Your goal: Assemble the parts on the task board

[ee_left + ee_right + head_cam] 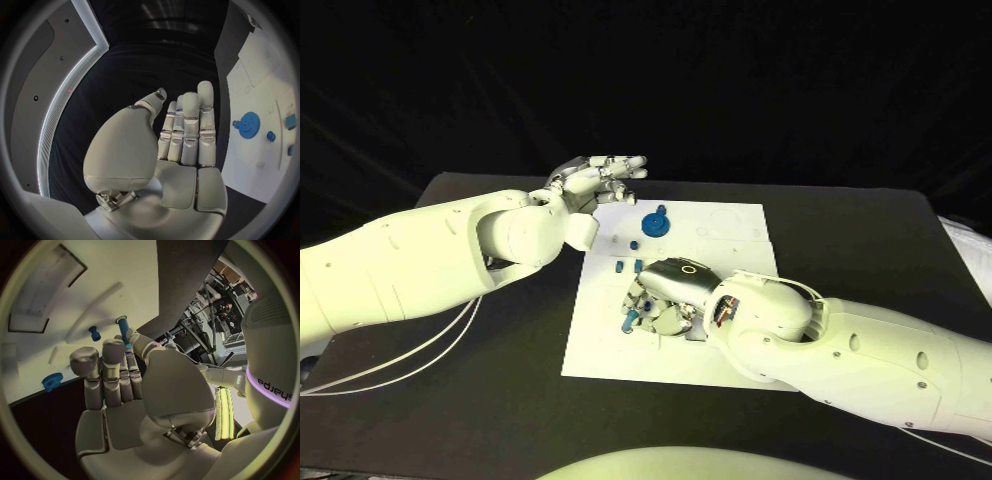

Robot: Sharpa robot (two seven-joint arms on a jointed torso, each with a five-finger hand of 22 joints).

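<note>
Pinching a slim blue peg [125, 331] at its fingertips, the right hand [678, 283] works low over the near half of the task board [733, 225]; small, rigid and likely light, the peg suits a grip along its shaft. Beyond those fingers lie two short blue pins [629, 266], one small stud [633, 243] and one toothed gear [655, 222], while the left hand [596, 178] hovers empty past the board's far corner, fingers loosely extended.

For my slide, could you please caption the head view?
Right hand works among blue parts on the white board; left hand hovers open.
</note>
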